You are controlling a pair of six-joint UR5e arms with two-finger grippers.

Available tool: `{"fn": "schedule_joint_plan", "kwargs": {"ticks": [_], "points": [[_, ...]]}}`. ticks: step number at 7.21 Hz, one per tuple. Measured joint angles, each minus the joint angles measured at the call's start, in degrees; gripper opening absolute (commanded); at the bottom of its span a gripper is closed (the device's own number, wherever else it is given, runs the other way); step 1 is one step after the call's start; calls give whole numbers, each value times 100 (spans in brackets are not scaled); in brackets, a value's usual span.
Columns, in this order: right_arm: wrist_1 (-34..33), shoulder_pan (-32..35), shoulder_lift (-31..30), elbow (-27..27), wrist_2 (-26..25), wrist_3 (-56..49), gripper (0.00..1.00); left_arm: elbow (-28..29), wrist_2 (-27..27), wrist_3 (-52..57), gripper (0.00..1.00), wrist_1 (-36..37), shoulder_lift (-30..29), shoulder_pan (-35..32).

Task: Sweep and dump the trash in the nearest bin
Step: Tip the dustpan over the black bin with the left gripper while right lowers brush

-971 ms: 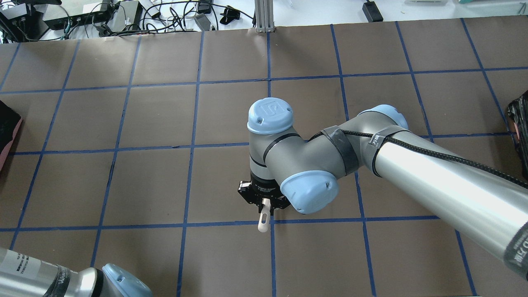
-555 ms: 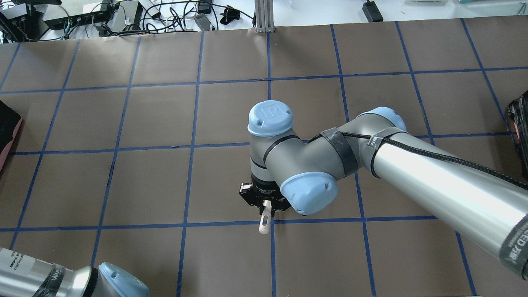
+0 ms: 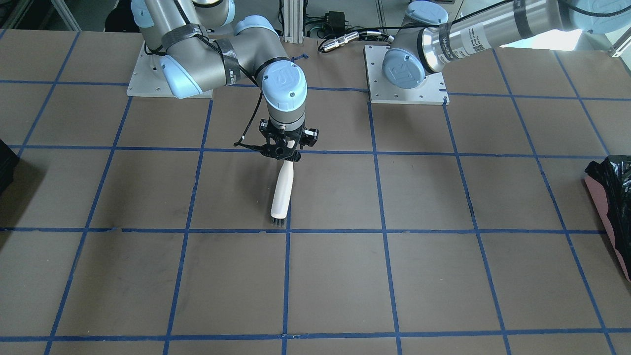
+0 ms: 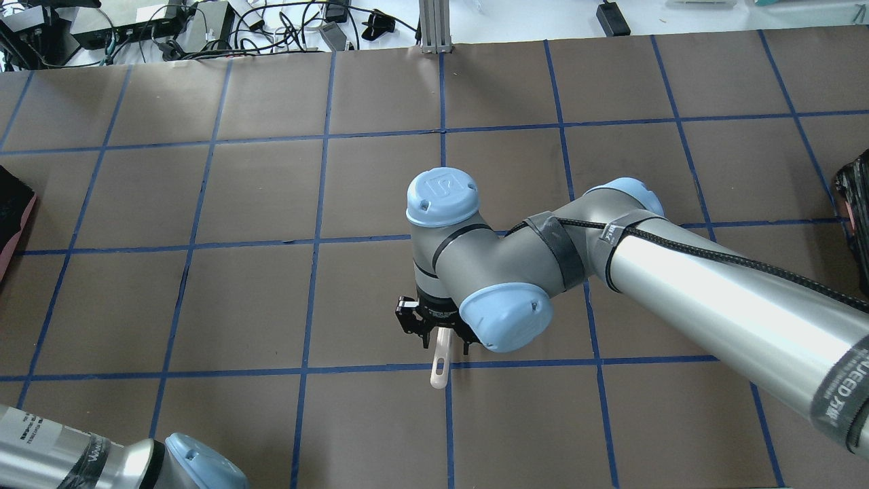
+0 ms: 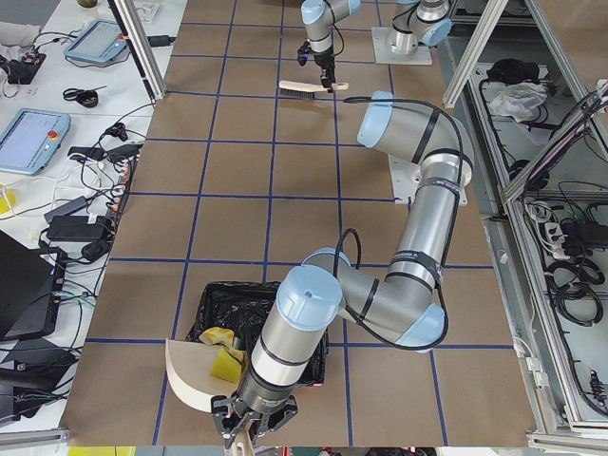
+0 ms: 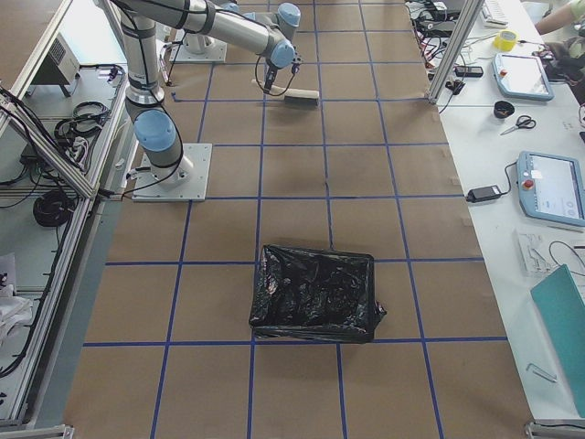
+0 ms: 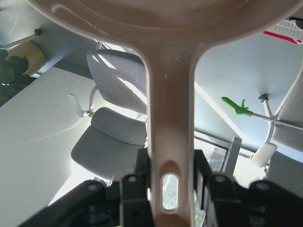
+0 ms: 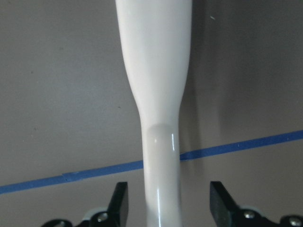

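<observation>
Far left, the left gripper [image 7: 171, 163] is clamped tight on the one dustpan [image 5: 185, 375], tipped over the bin [image 5: 275, 302]. Two yellow bits of trash [image 5: 226, 365] sit at the pan's lip above the liner, and the left arm [image 5: 418, 218] hides part of the bin. Mid-table, the right gripper [image 8: 170, 203] straddles the single brush [image 3: 283, 190], jaws apart and clear of its handle. Far right stands one black box [image 6: 315, 293].

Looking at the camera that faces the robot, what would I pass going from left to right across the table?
Black container at the edge → right arm's base plate → white brush → left arm's base plate → pink-sided bin lined with a black bag.
</observation>
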Motion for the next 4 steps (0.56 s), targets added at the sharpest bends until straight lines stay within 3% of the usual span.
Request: {"fn": "schedule_joint_plan", "kwargs": {"ticks": [2, 4], "points": [[-87, -17, -81, -251, -163, -44, 76, -870, 724, 62, 0, 990, 388, -294], [489, -25, -280, -1099, -240, -85, 75, -1963, 1147, 346, 0, 2435, 766, -514]]}}
